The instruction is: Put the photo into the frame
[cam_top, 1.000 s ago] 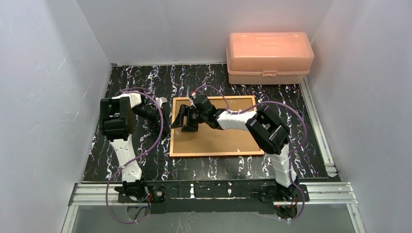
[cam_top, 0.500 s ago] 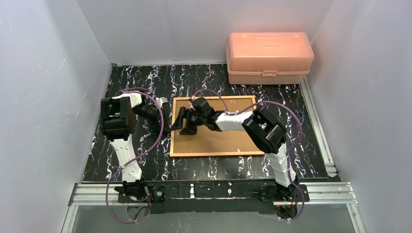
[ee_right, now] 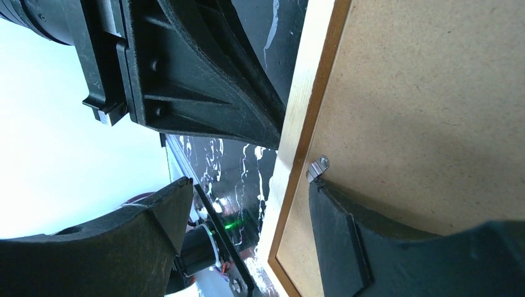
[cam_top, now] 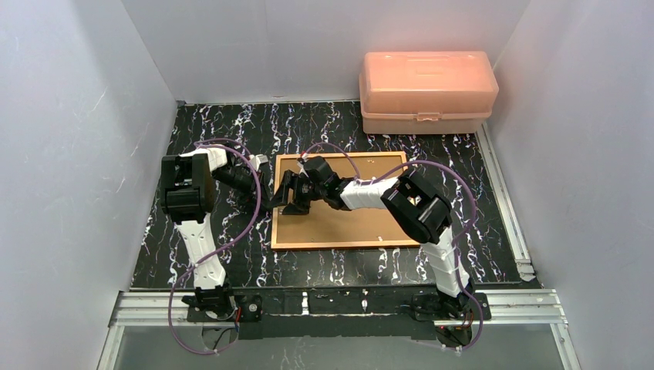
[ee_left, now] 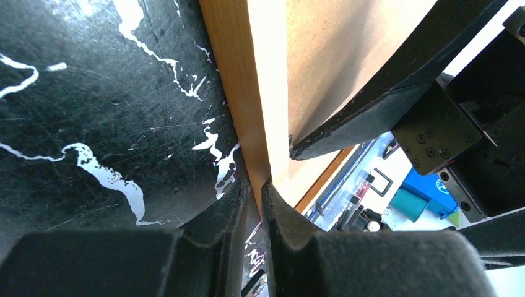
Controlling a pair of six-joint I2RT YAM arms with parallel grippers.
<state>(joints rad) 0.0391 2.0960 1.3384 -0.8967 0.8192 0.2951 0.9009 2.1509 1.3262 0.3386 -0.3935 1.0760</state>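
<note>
- The bench [cam_top: 324, 123] is black with white veining, and both arms are bolted at its near edge
- The frame [cam_top: 347, 245] lies back-up in the middle of the bench, with its long sides running left to right
- A plain brown backing board [cam_top: 347, 223] fills the frame's opening, inside the orange-brown rails
- The left arm bends in from the left and brings the left hand [cam_top: 264, 202] to the frame's left rail
- In the left wrist view the left hand [ee_left: 255, 189] is narrow, its two tips pinching the outer edge of the frame [ee_left: 238, 93], with dark bench [ee_left: 93, 93] on one side and backing board [ee_left: 328, 55] on the other
- Whether that rail is lifted off the bench cannot be told
- The right arm reaches across the board to the same left end, so the right hand [cam_top: 287, 199] is just beside the left hand
- In the right wrist view the right hand [ee_right: 247, 185] is spread wide and holds nothing; it straddles the rail of the frame [ee_right: 303, 105], one finger over the bench [ee_right: 247, 167] and the other over the backing board [ee_right: 433, 124]
- A small metal tab [ee_right: 317, 167] sits at the board's edge, right at that inner fingertip
- A shut pink box [cam_top: 428, 91] stands at the far right of the bench, well apart from the frame
</note>
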